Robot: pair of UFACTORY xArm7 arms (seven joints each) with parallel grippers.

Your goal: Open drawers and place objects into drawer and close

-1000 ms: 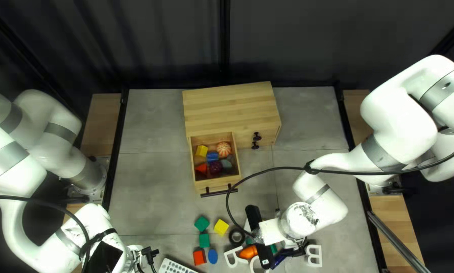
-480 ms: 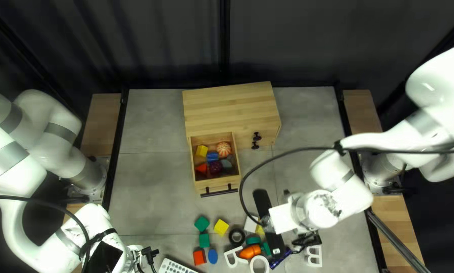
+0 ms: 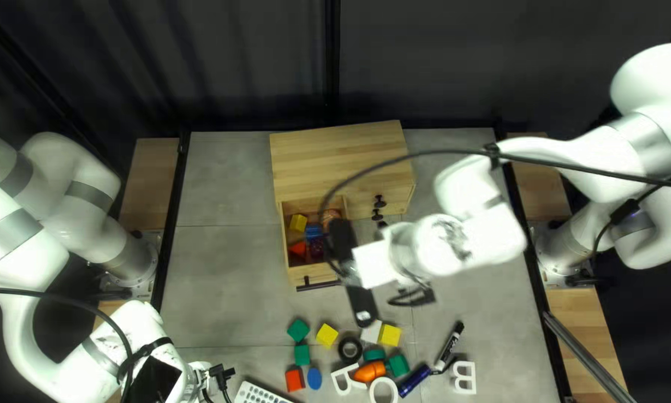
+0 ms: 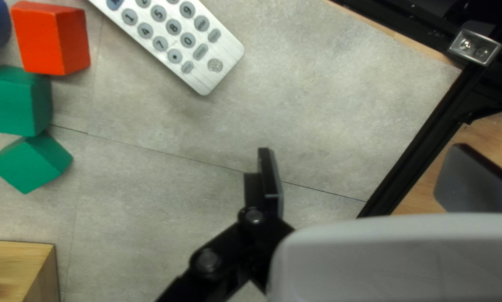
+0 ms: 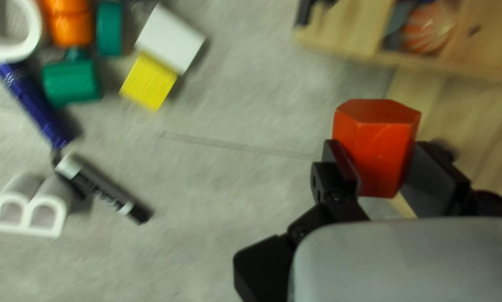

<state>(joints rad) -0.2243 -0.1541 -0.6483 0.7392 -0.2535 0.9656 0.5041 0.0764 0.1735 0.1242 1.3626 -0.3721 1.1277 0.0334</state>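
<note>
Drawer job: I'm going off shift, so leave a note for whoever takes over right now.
Right gripper: shut on a red block, raised near the drawer.
Left gripper: open, holding nothing, over the table near the remote.
Done: drawer pulled out, a yellow block and other objects inside.
Left: put the red block in, then close the drawer. More blocks lie loose on the table; whether they go in too, I cannot tell.

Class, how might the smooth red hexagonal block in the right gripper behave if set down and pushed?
The smooth red hexagonal block looks stiff: its edges stay crisp in the right gripper. On a flat side it would likely slide under a gentle push. A harder push might tumble it, as its six-sided outline approaches round.
</note>
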